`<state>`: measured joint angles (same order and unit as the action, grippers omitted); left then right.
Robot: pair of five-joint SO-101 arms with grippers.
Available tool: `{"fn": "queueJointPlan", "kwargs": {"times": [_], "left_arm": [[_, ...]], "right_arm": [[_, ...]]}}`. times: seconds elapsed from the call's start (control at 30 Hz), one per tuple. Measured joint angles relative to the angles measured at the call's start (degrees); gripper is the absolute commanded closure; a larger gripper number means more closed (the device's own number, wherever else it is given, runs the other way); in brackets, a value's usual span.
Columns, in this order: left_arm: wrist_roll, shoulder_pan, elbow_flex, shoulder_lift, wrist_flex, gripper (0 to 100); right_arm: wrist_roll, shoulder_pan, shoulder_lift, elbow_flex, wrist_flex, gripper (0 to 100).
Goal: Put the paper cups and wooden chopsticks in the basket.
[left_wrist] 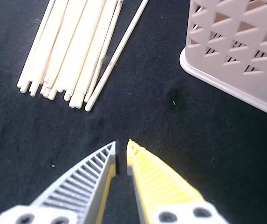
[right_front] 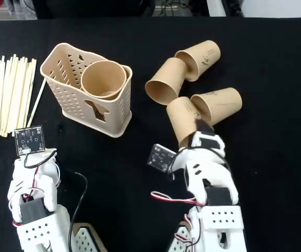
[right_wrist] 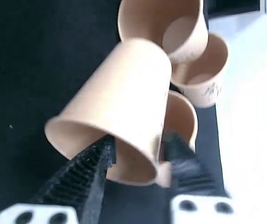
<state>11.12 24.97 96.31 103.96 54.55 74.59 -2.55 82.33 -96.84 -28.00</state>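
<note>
Right tool (right_wrist: 140, 142) is closing on a paper cup (right_wrist: 119, 102) at its mouth end, with the cup pointing away from it. Just beyond that, three more cups (right_front: 198, 58) lie on their sides on the black counter (right_front: 276, 173). Left tool (left_wrist: 121, 144) is pinched closed, gripping nothing. The wooden chopsticks (left_wrist: 72, 46) lie bundled ahead of it, and the basket (left_wrist: 236, 56) sits off to one side with one cup (right_front: 104, 79) standing inside.

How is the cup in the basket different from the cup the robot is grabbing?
The basket cup stands upright, mouth up; the other cup lies on its side. The basket cup sits inside the basket; the other cup is outside, at the right gripper. Both are brown paper.
</note>
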Motion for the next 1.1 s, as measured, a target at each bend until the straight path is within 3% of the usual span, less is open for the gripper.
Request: {"fn": "queueJointPlan", "kwargs": {"times": [0.2,0.7,0.97,1.1], "left_arm": [[0.00,0.00,0.00,0.00,0.00,95],[0.00,0.00,0.00,0.00,0.00,95],[0.00,0.00,0.00,0.00,0.00,95],[0.00,0.00,0.00,0.00,0.00,95]], "right_arm": [[-2.20,-0.79,0.88,1.85,-2.81,98.8],[-13.36,-3.87,0.09,29.54,-34.29,98.6],[-28.75,-3.96,0.00,42.29,-41.67,98.6],[-35.78,-4.04,-8.00,54.33,-45.36,98.6]]}}
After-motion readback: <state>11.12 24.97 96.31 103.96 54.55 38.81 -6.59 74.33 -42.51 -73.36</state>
